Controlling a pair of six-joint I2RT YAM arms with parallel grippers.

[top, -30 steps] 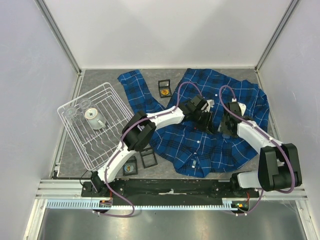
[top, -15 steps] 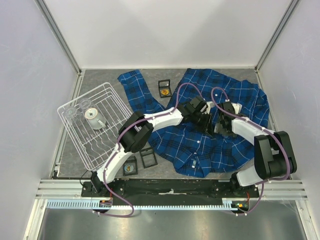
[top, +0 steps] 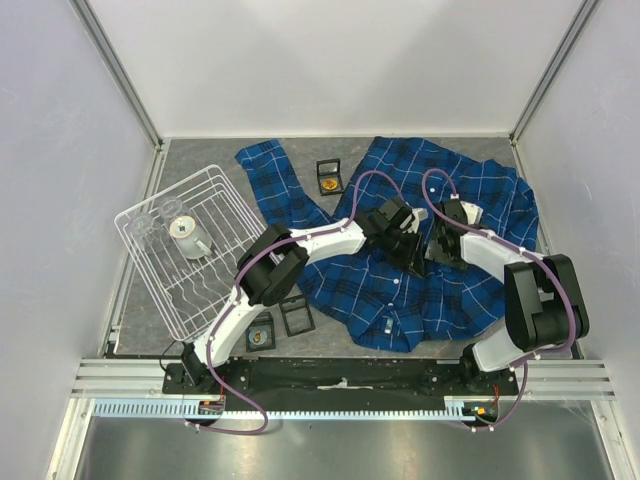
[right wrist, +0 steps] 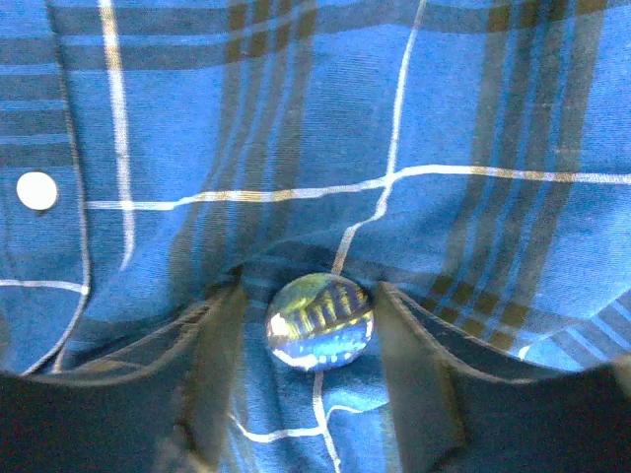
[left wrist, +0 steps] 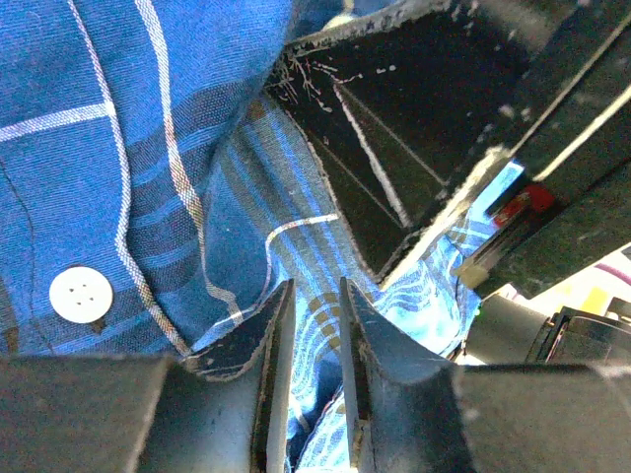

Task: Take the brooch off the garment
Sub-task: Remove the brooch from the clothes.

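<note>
The garment (top: 480,200) is a bright blue plaid shirt spread over the right half of the table. The brooch (right wrist: 318,321) is a round glassy dome pinned to the plaid cloth (right wrist: 296,118). My right gripper (right wrist: 308,296) is open, with one finger on each side of the brooch, and presses into the cloth. My left gripper (left wrist: 315,325) is shut on a raised fold of the garment (left wrist: 118,118). In the top view the left gripper (top: 408,250) and right gripper (top: 437,250) meet tip to tip mid-shirt and hide the brooch.
A white wire rack (top: 150,290) holding a mug (top: 187,233) stands at the left. Small black boxes lie at the back (top: 329,178) and near the front (top: 296,317). White buttons show on the shirt (left wrist: 80,294) (right wrist: 36,190). The enclosure walls stand close at the left, right and back.
My right gripper has moved left and a little back across the shirt, up to the left gripper. The left gripper has barely shifted and still holds the cloth.
</note>
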